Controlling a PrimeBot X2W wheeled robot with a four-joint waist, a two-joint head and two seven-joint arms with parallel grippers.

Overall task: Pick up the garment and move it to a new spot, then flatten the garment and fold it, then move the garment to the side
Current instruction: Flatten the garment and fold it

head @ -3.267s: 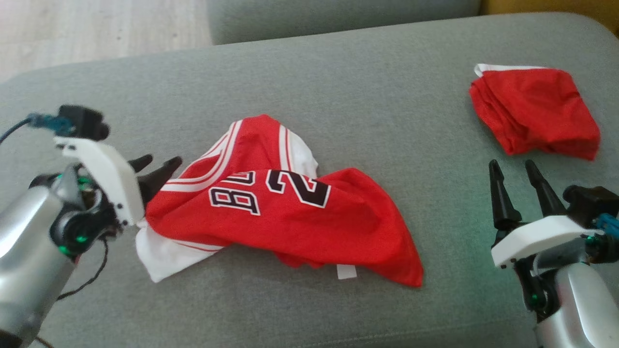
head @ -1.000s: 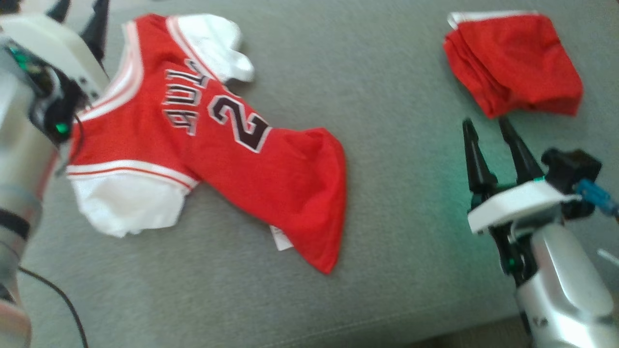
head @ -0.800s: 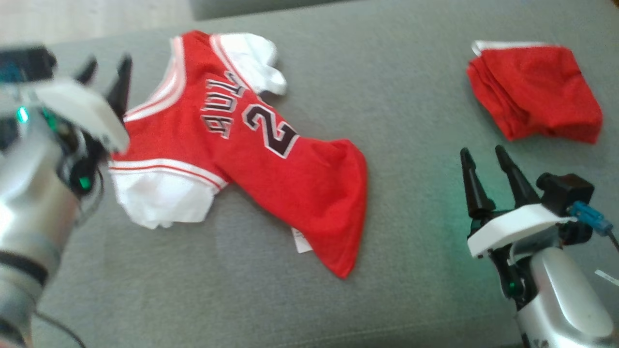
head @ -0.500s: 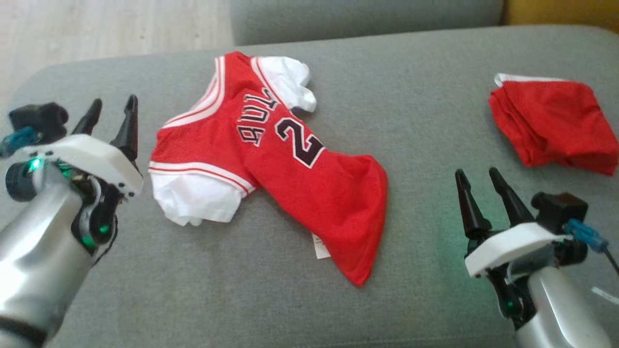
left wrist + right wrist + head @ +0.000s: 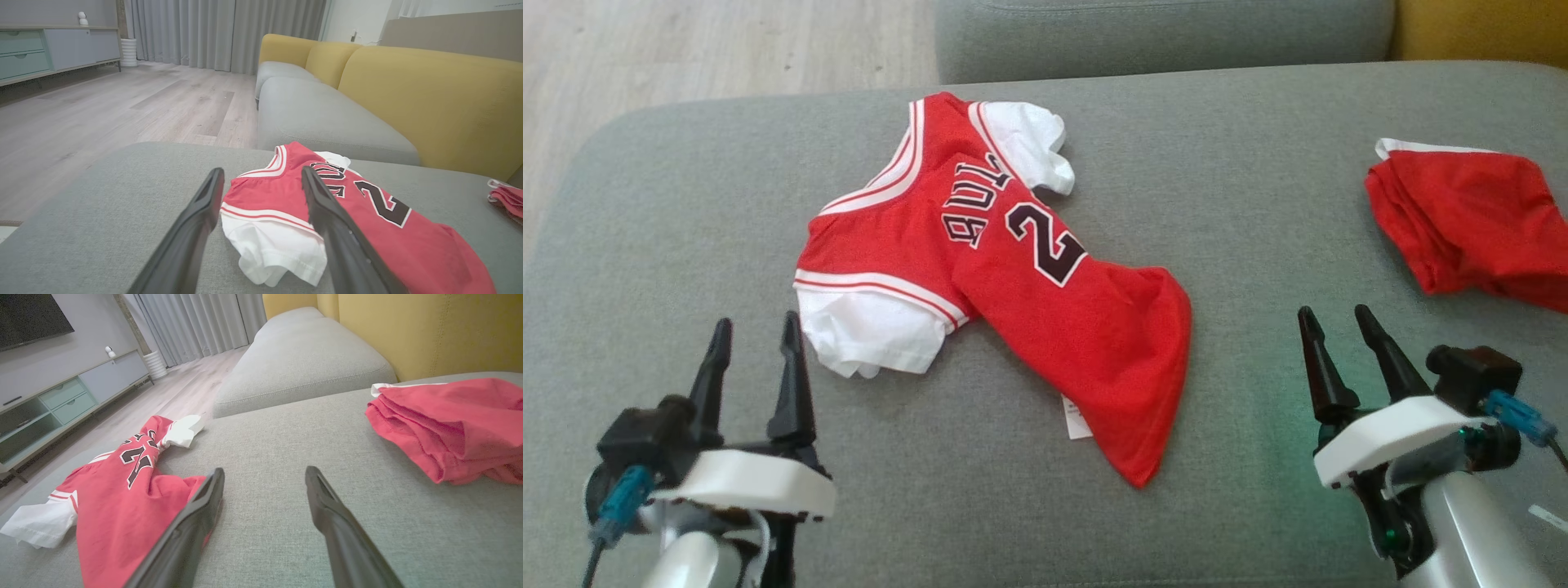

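Observation:
The garment [image 5: 1013, 278] is a small red jersey with white sleeves and a dark number 2. It lies spread out on the grey sofa cushion [image 5: 686, 204], collar toward the far side and hem toward me. My left gripper [image 5: 756, 320] stands open just short of the near white sleeve, touching nothing. In the left wrist view the left gripper [image 5: 262, 169] points at the garment [image 5: 367, 212]. My right gripper [image 5: 1333, 310] is open and holds nothing, to the right of the hem. In the right wrist view the right gripper [image 5: 265, 469] hovers over bare cushion beside the garment [image 5: 122, 490].
A folded red cloth [image 5: 1470, 220] lies at the cushion's far right, beyond my right gripper. A second grey cushion [image 5: 1160, 33] and the yellow backrest [image 5: 429, 94] lie beyond. Wooden floor [image 5: 686, 49] starts past the cushion's left edge.
The left gripper has come away from the jersey's collar side and pulled back toward me. The jersey, crumpled earlier, now lies stretched out. The head camera shifted; the right gripper moved a little to the left.

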